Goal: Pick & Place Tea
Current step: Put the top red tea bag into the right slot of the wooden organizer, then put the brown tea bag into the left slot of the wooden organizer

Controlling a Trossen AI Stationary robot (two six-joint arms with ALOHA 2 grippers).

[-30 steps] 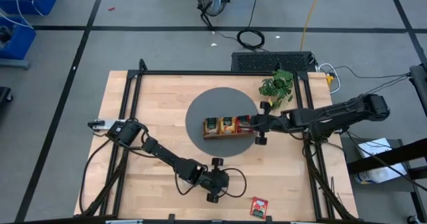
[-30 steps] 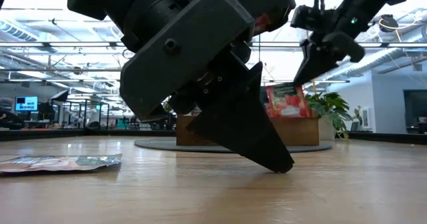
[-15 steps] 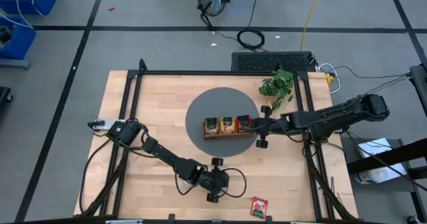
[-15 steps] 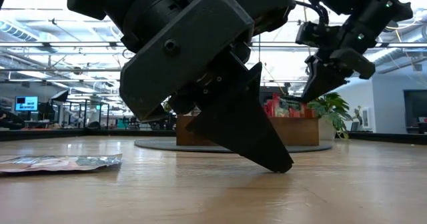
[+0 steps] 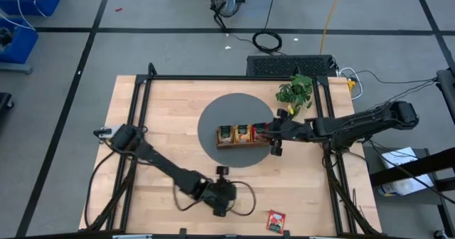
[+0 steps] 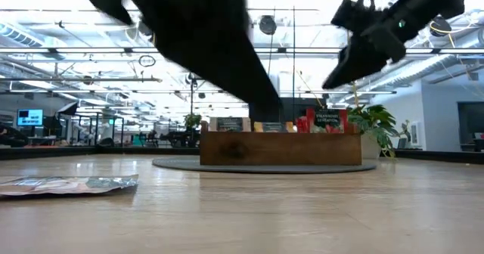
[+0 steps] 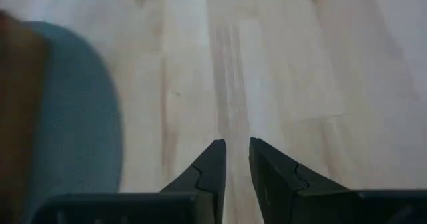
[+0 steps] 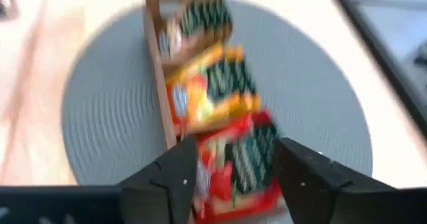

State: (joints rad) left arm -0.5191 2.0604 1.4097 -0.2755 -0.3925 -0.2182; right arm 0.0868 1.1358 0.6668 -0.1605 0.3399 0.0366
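The tea sachets stand on edge in a long wooden tray point(image 5: 242, 144) on a round grey mat point(image 5: 213, 118): pale ones point(image 5: 226, 132) at its left, orange-yellow point(image 5: 243, 132) in the middle, red point(image 8: 247, 144) at its right. My right gripper point(image 8: 237, 177) hovers open just above the red ones point(image 6: 327, 120), a finger on either side, touching nothing. One more red sachet point(image 5: 276, 220) lies flat near the table's front edge. My left gripper point(image 7: 233, 147) hangs over bare wood left of it, its fingers a narrow gap apart with nothing between them.
A potted plant point(image 5: 295, 91) stands on the table behind my right gripper, at the back right. Black frame rails point(image 5: 138, 125) run along the table's left and right sides. Bare wood point(image 5: 163, 111) lies left of the mat.
My right gripper has lowered a red sachet into the tray's right compartment, opened, let go and risen a little; the sachet now stands among the red ones. My left gripper has lifted off the table.
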